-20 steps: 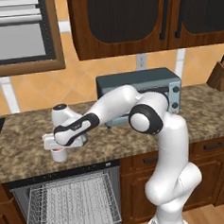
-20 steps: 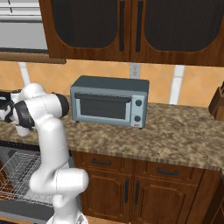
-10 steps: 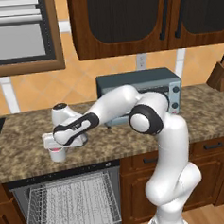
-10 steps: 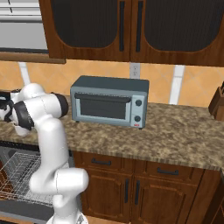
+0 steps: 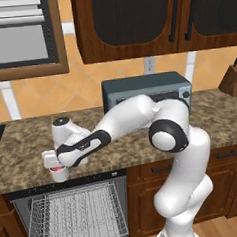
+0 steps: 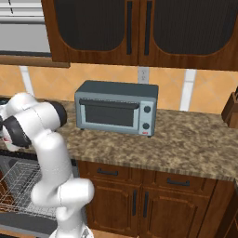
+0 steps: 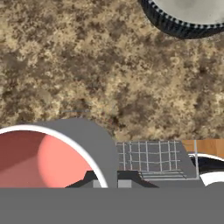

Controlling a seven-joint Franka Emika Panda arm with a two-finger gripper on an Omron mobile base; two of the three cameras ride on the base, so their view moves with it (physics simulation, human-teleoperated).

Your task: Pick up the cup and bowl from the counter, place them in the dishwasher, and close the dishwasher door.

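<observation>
One arm: a white robot arm with dark joints reaches from beside the toaster oven (image 5: 148,92) out to the left, low over the counter (image 5: 22,150).
Landmark: the blue-grey toaster oven stands on the counter against the tan wall, under dark wood upper cabinets (image 5: 133,19).
Counter: a long brown-and-tan speckled slab with a thick edge, running left and right of the toaster oven.
Tool: the tool (image 5: 57,167) sits at the counter's front edge, well left of the toaster oven, right at the cup. From the base views I cannot tell whether its fingers are spread or pinching the cup.
Cup: the cup (image 5: 58,173) is small and white with a pinkish-red inside, upright at the counter's front edge, directly under the tool. In the hand view its red inside and white rim (image 7: 39,162) show large at the lower left.
Bowl: the bowl (image 7: 188,15) has a dark ribbed rim and a pale inside. It rests on the counter, apart from the cup, at the top right of the hand view.
Dishwasher: the dishwasher (image 5: 72,219) is under the counter, below and left of the toaster oven, directly beneath the cup. It stands open, with a silver wire rack (image 5: 77,221) visible inside.
Lower cabinets: brown wooden doors and drawers (image 6: 139,195) sit under the counter below the toaster oven, to the right of the dishwasher.
Knife block: a wooden knife block (image 5: 233,77) stands on the counter far right of the toaster oven.
</observation>
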